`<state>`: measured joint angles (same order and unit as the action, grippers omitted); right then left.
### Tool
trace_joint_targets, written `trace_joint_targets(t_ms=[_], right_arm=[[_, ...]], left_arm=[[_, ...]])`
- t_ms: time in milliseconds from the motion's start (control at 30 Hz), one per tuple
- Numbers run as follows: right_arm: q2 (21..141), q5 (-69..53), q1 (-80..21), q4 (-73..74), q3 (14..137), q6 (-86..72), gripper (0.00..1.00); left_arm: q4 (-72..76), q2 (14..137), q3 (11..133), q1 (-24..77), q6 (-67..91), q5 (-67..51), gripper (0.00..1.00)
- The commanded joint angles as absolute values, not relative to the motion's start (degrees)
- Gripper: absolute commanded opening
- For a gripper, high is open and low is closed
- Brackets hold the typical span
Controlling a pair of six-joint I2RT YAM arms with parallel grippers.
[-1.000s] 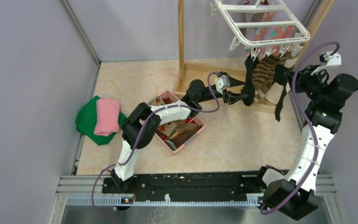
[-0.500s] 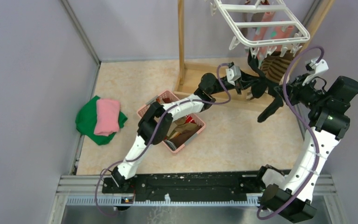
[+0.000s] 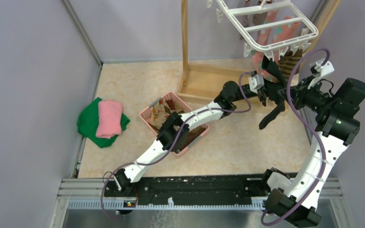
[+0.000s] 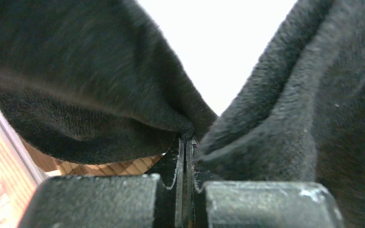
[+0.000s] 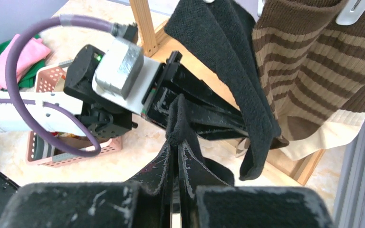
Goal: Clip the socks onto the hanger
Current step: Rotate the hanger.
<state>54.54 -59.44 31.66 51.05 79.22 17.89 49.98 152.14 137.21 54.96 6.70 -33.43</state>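
left gripper and right gripper both clamped on black sock, just under the hanger, far right — risk: opposing pulls slip the fabric or tilt the hanger, missing the clip.

Black sock in right end effector, beside striped sock.

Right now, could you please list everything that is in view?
hanger: 1, white, top right
striped socks: 2, brown and cream, clipped under hanger
black socks: 2, black, below hanger
pink socks: count unclear, pink, under hanger
basket: 1, pink, floor centre, socks inside
cloths: 2, green and pink, floor left
wooden stand: 1, light wood, back
left arm: 1, white and black, jaws shut on black sock
right arm: 1, white and black, jaws shut on black sock
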Motion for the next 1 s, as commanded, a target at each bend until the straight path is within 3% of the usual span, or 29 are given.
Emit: trace_joint_targets(t_ms=[0, 200, 333, 500, 700, 967], right_arm=[[54.7, -59.6, 32.0, 48.7, 82.7, 16.2, 0.00], [54.7, -62.8, 32.0, 38.7, 79.7, 7.9, 0.00], [54.3, -65.8, 32.0, 30.7, 75.7, 0.8, 0.00], [54.2, -64.0, 32.0, 30.4, 75.1, 1.8, 0.00], [54.2, -61.0, 32.0, 36.6, 75.5, 8.4, 0.00], [53.7, -73.2, 32.0, 43.1, 74.6, 17.1, 0.00]], left_arm=[[49.4, 154.2, 141.0, 57.2, 4.4, -29.7, 0.00], [51.2, 156.3, 143.7, 58.7, 5.4, -27.2, 0.00], [53.1, 154.5, 140.8, 59.1, 5.9, -27.2, 0.16], [62.6, 143.4, 119.8, 57.8, 6.8, -23.4, 0.42], [74.8, 131.0, 97.6, 55.0, 10.6, -23.2, 0.64], [79.2, 116.0, 75.1, 53.5, 8.8, -25.1, 0.73]])
